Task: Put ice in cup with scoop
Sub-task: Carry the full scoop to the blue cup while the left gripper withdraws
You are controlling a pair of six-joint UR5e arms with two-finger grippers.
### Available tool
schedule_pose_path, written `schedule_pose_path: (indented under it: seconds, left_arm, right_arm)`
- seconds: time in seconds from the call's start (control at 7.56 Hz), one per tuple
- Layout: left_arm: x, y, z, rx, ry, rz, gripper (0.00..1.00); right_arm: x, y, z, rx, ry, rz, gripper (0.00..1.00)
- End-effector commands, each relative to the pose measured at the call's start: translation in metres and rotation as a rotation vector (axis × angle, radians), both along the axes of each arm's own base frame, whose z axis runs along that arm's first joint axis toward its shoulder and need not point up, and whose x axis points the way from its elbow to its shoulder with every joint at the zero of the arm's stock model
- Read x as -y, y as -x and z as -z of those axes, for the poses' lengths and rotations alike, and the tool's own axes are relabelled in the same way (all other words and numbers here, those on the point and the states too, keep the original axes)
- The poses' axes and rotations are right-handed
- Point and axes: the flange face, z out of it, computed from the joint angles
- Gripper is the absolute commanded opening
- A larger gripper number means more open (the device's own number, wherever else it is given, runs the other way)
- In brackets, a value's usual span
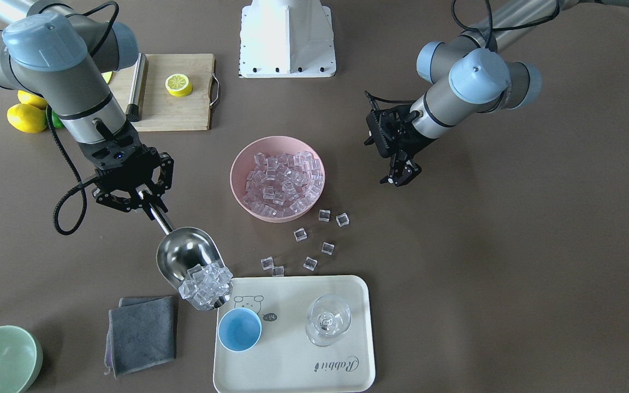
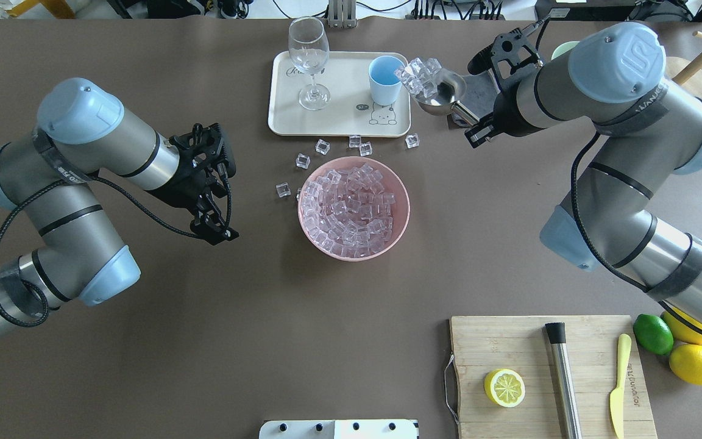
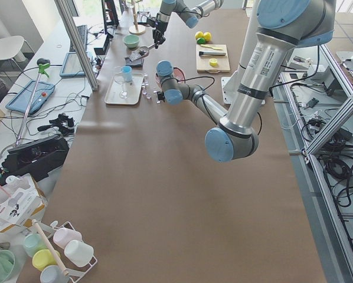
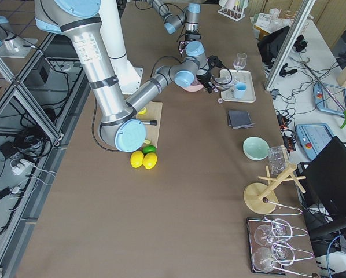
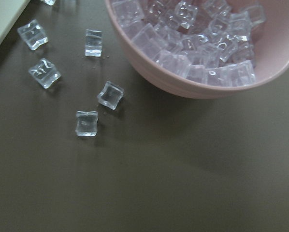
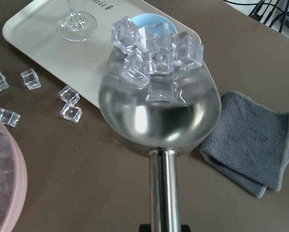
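Observation:
My right gripper (image 1: 148,201) is shut on the thin handle of the steel scoop (image 1: 186,255). The scoop is held hollow side up, with a heap of ice (image 1: 205,285) piled at its open lip. The lip hangs just beside the light blue cup (image 1: 239,329), above the tray's corner. In the right wrist view the ice (image 6: 156,48) sits at the scoop's (image 6: 159,113) mouth and the cup (image 6: 151,20) shows behind it. The cup looks empty. My left gripper (image 1: 402,176) hovers open and empty beside the pink bowl (image 1: 236,180) of ice.
The cup and a clear stemmed glass (image 1: 328,319) stand on a cream tray (image 1: 292,376). Several loose ice cubes (image 1: 327,248) lie between bowl and tray. A grey cloth (image 1: 141,334) and a green bowl (image 1: 0,360) lie beyond the scoop. A cutting board (image 1: 175,112) with lemon lies near my base.

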Motion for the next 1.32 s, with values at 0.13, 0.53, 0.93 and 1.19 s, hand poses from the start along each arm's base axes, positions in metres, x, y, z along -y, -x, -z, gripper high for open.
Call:
schedule_pose_path:
  seconds: [0.13,0.53,0.93,1.19]
  left_arm:
    - [0.027,0.072,-0.006,0.059,0.443,0.3,0.98]
    - [0.036,0.158,-0.081,0.08,0.417,0.373,0.98]
    - [0.059,0.24,-0.124,0.123,0.576,0.486,0.99]
    - [0.068,0.32,-0.157,0.116,0.702,0.574,0.99]
  right_arm:
    - [0.034,0.009,0.01,-0.071,0.028,0.007,0.0]
    - [0.059,0.02,0.029,-0.11,0.076,0.051,0.0]
    - [0.072,0.036,0.044,-0.141,0.11,0.106,0.0]
    - [0.082,0.038,0.052,-0.21,0.114,0.18,0.0]
